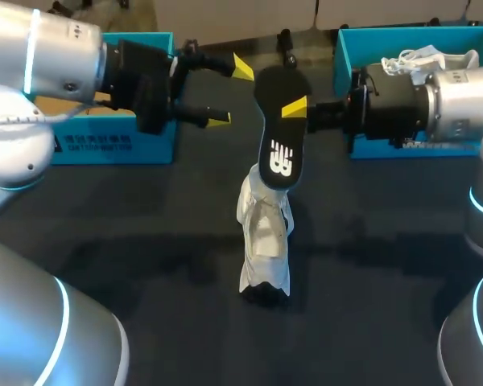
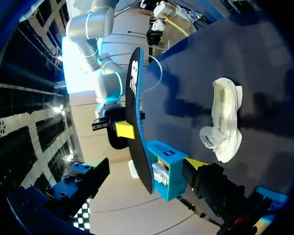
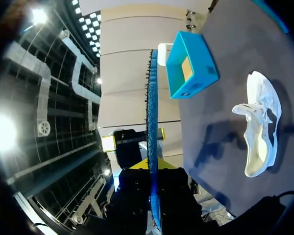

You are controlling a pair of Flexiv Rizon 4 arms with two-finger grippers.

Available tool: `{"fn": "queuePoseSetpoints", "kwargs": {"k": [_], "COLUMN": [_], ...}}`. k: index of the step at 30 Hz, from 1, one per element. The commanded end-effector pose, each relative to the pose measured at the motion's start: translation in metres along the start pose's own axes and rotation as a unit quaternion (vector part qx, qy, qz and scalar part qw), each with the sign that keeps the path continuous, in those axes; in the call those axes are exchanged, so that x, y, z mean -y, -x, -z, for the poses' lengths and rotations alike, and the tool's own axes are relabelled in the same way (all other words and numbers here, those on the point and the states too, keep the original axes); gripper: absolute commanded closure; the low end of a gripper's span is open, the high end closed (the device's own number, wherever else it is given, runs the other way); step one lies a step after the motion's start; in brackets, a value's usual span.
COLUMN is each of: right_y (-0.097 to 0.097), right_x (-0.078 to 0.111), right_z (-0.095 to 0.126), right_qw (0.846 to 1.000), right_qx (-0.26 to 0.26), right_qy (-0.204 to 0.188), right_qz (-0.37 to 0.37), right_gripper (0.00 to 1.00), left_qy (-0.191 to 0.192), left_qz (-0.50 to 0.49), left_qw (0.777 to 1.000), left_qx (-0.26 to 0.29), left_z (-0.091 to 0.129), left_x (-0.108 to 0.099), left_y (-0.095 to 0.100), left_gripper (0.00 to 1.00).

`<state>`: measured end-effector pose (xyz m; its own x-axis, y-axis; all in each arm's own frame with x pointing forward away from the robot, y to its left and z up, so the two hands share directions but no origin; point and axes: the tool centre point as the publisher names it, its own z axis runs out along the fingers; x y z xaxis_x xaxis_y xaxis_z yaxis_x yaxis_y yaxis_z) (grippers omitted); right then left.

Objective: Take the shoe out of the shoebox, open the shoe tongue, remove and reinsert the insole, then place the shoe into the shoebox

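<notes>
The black insole hangs in the air, roughly flat, clamped between the right fingers: one yellow tip presses its printed face and the other is hidden behind it. In the right wrist view the insole rises edge-on straight out of the right fingers, which are closed on its lower part.

Below those fingers the white shoe lies on the dark table, outside both boxes, with its opening turned upward. In the right wrist view the shoe rests on the table well apart from the fingers.

The left fingers stand wide apart and hold nothing, their yellow tips just beside the insole without touching it. From the left wrist, the insole is ahead of the spread left fingers, and the shoe lies beyond, off to one side.

A blue shoebox sits behind the left fingers. A second blue shoebox sits behind the right fingers, with white contents inside.
</notes>
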<state>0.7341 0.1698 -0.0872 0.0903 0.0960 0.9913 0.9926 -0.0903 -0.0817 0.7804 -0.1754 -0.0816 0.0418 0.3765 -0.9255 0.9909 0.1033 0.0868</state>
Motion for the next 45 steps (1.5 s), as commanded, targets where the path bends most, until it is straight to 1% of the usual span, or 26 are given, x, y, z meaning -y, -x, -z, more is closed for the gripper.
{"fn": "queuePoseSetpoints", "kwargs": {"k": [1, 3, 7, 8, 9, 13, 17, 22, 27, 31, 33, 40, 45], "right_y": [-0.002, -0.002, -0.003, -0.004, -0.004, -0.004, -0.004, -0.005, -0.005, -0.005, -0.005, -0.005, -0.006], "right_x": [0.004, 0.005, 0.007, 0.008, 0.008, 0.01, 0.009, 0.008, 0.007, 0.007, 0.007, 0.006, 0.005], "right_z": [-0.007, -0.009, -0.012, -0.013, -0.013, -0.016, -0.019, -0.023, -0.025, -0.025, -0.024, -0.022, -0.021], "right_qw": [1.0, 1.0, 1.0, 1.0, 1.0, 1.0, 1.0, 1.0, 0.999, 0.999, 0.999, 0.999, 0.999], "right_qx": [-0.001, -0.003, -0.008, -0.01, -0.011, -0.016, -0.02, -0.025, -0.027, -0.027, -0.027, -0.026, -0.025], "right_qy": [0.005, 0.005, 0.007, 0.007, 0.007, 0.007, 0.005, 0.003, 0.001, 0.0, -0.001, 0.001, 0.002], "right_qz": [0.001, 0.003, 0.005, 0.006, 0.007, 0.008, 0.011, 0.015, 0.017, 0.018, 0.018, 0.02, 0.022], "right_gripper": [1.0, 1.0, 1.0, 1.0, 1.0, 1.0, 1.0, 1.0, 1.0, 1.0, 1.0, 1.0, 1.0], "left_qy": [-0.001, -0.004, -0.009, -0.012, -0.011, -0.009, -0.007, -0.011, -0.012, -0.016, -0.018, -0.024, -0.026], "left_qz": [0.001, 0.004, 0.012, 0.014, 0.016, 0.019, 0.026, 0.026, 0.027, 0.026, 0.027, 0.027, 0.025], "left_qw": [1.0, 1.0, 0.999, 0.999, 0.999, 0.998, 0.997, 0.996, 0.996, 0.995, 0.995, 0.994, 0.993], "left_qx": [0.019, 0.027, 0.04, 0.048, 0.049, 0.06, 0.072, 0.08, 0.088, 0.093, 0.096, 0.104, 0.11], "left_z": [-0.015, -0.019, -0.025, -0.027, -0.029, -0.035, -0.04, -0.045, -0.048, -0.049, -0.049, -0.048, -0.047], "left_x": [-0.004, -0.005, -0.006, -0.007, -0.007, -0.007, -0.008, -0.006, -0.003, 0.0, 0.001, 0.006, 0.009], "left_y": [0.0, 0.0, 0.0, 0.001, 0.002, 0.004, 0.008, 0.01, 0.014, 0.013, 0.012, 0.011, 0.012], "left_gripper": [0.03, 0.06, 0.18, 0.32, 0.44, 0.44, 0.53, 0.56, 0.62, 0.66, 0.71, 0.72, 0.76]}}
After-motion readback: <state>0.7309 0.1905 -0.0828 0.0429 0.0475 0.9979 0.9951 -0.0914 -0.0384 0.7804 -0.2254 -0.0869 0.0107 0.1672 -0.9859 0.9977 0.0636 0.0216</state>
